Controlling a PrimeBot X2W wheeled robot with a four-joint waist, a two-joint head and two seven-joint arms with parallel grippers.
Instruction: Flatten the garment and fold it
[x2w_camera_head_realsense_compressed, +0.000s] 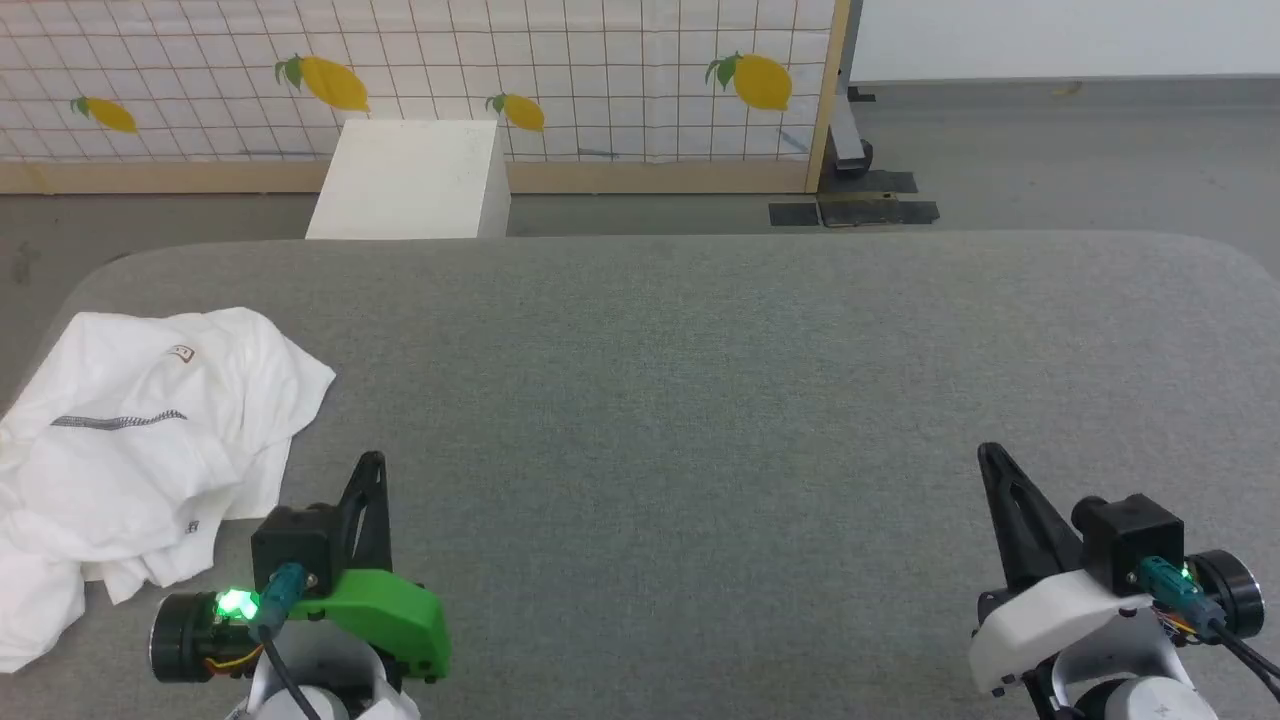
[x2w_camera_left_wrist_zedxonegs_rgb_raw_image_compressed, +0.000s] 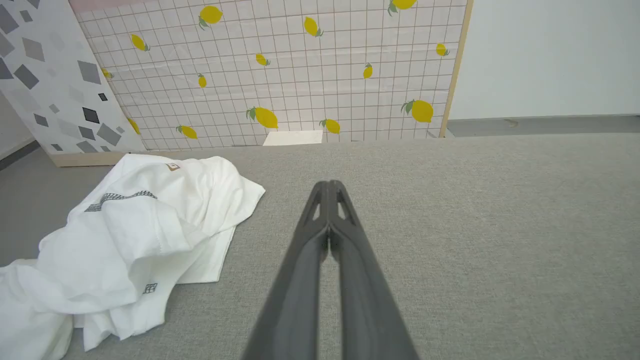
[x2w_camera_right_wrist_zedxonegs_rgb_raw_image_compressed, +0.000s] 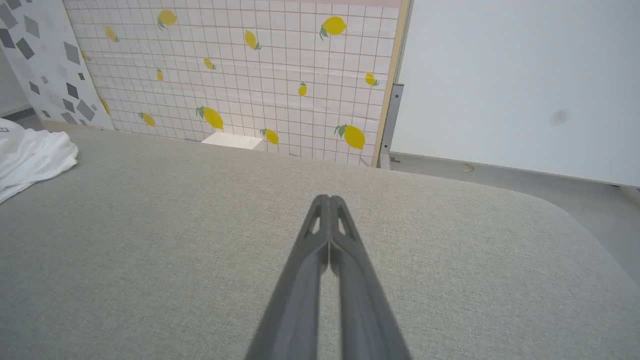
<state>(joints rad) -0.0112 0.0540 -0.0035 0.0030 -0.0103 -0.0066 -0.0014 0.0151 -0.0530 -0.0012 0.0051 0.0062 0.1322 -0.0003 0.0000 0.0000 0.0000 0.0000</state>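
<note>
At left edge of grey fabric-covered worktop (x2w_camera_head_realsense_compressed: 700, 400): crumpled white long-sleeved shirt (x2w_camera_head_realsense_compressed: 150, 440), likely light, limp, grippy; pinch protruding far corner. Left gripper (x2w_camera_head_realsense_compressed: 372, 462), right gripper (x2w_camera_head_realsense_compressed: 990, 452) pressed together, empty.

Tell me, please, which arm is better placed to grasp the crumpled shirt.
Left, probably: the garment lies crumpled at the left edge of the table, beside the shut left gripper; the right gripper, also shut, sits far across it.
</note>
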